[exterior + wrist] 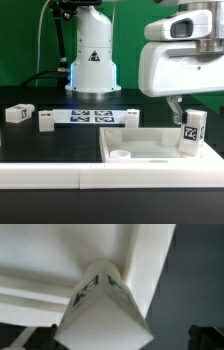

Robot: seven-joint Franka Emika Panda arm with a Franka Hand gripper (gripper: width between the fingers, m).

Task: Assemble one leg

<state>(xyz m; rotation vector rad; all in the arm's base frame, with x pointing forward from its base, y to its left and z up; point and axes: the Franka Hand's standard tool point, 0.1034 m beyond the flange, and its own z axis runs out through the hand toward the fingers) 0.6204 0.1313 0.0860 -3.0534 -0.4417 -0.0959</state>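
My gripper point(186, 106) stands wide, holding nothing. The leg point(191, 133) stands upright on the white panel point(150, 145) at its corner. Risk: possibly unseated; a finger brushing it could topple it.

Black table point(40, 145), green backdrop behind, even bright light

This is a robotics lab, judging by the white Franka arm's base point(92, 62) bolted to a black tabletop point(40, 145), the marker board point(92, 117) lying just in front of that base, and tagged white furniture parts point(20, 114) beside the board.
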